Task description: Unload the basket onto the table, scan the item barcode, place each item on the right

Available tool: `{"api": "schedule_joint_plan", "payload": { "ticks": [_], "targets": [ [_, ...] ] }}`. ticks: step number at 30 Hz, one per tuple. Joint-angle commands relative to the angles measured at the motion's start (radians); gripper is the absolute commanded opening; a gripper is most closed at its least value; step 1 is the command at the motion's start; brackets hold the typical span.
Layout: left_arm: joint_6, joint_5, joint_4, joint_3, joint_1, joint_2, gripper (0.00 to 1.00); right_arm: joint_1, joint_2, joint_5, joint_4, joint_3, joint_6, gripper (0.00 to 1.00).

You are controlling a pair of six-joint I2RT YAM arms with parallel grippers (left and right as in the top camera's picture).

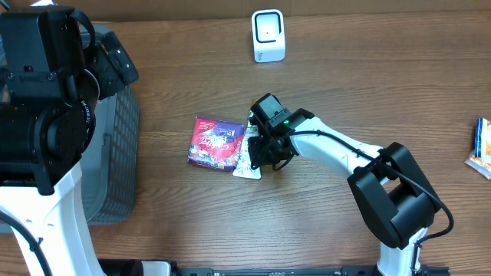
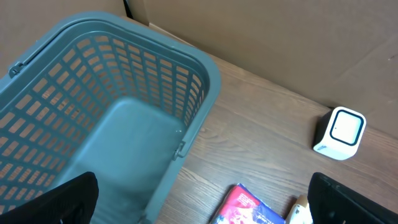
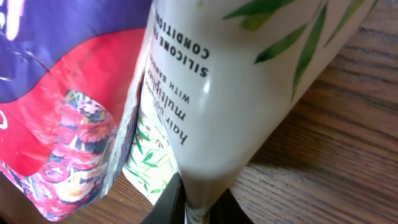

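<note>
The item is a white conditioner tube (image 3: 249, 81) with green leaf print, lying on the wooden table beside a red and purple packet (image 1: 215, 143). My right gripper (image 3: 199, 208) is shut on the tube's side. In the overhead view the right gripper (image 1: 265, 153) covers most of the tube (image 1: 247, 167). No barcode shows on the tube. The white scanner (image 1: 268, 35) stands at the back of the table, well apart from the tube. My left gripper (image 2: 205, 208) hangs open and empty above the basket's edge.
A grey-blue plastic basket (image 1: 115, 153) sits at the left, empty inside (image 2: 124, 143). Another packaged item (image 1: 481, 149) lies at the far right edge. The scanner (image 2: 339, 132) also shows in the left wrist view, in front of a cardboard wall.
</note>
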Motion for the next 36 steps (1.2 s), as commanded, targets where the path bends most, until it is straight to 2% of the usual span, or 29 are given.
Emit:
{"api": "schedule_joint_plan", "payload": {
  "ticks": [1,4,10,13,20,25,30,36],
  "targets": [
    [-0.011,-0.013,0.002,0.005,0.005,0.007,1.0,-0.002,0.009,0.094,-0.037,0.003,-0.005,0.04],
    [-0.011,-0.013,0.002,0.005,0.005,0.007,1.0,-0.016,-0.043,0.215,-0.096,0.008,-0.027,0.04],
    [-0.011,-0.013,0.002,0.005,0.005,0.007,1.0,-0.024,-0.18,0.612,-0.255,0.008,-0.04,0.04],
    [-0.011,-0.013,0.002,0.005,0.005,0.007,1.0,-0.024,-0.21,0.742,-0.336,0.008,-0.039,0.04],
    [-0.011,-0.013,0.002,0.005,0.005,0.007,1.0,-0.02,-0.212,1.053,-0.593,0.008,0.056,0.04],
    [-0.011,-0.013,0.002,0.005,0.005,0.007,1.0,0.002,-0.212,1.08,-0.695,0.008,0.062,0.04],
    [-0.011,-0.013,0.002,0.005,0.005,0.007,1.0,0.064,-0.212,1.053,-0.694,0.008,0.06,0.04],
    [-0.011,-0.013,0.002,0.005,0.005,0.007,1.0,0.13,-0.205,0.836,-0.605,0.008,-0.063,0.04]
  ]
}}
